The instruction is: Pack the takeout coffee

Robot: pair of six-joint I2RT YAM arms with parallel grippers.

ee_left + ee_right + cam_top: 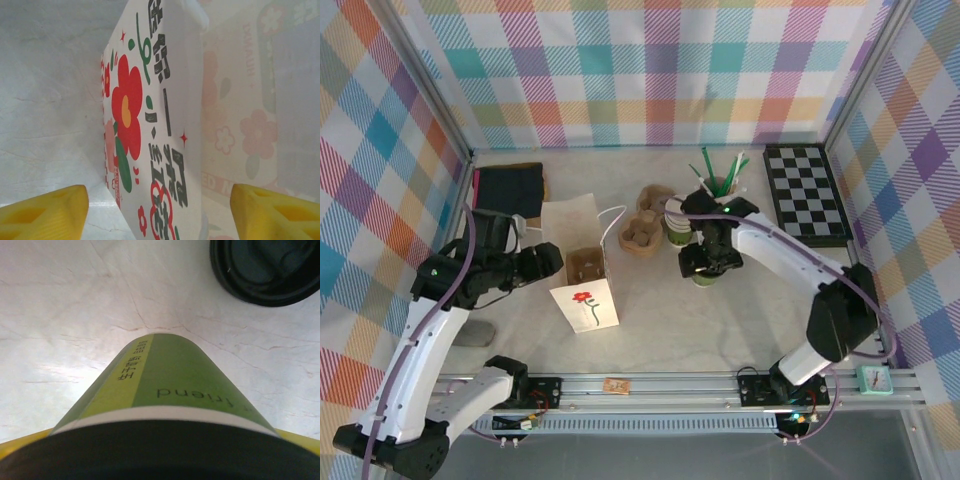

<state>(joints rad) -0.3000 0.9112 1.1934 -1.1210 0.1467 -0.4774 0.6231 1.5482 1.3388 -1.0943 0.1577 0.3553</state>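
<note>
Coffee gripped right of centre, bag waiting left of it.
On the worktop [650, 335] the bag [586, 302] stands upright left of centre, toward the near edge, with its mouth open. The left fingers [45, 212] are spread either side of its printed corner, not touching it. The coffee [170, 385] is upright, and the right fingers [25, 442] clasp it just under the lid, with a loose lid [265, 270] lying near. I'd lift straight up and keep the cup level. It should clear the bag's rim before crossing, and the left fingers should steady the bag wall without pinching its mouth shut.
</note>
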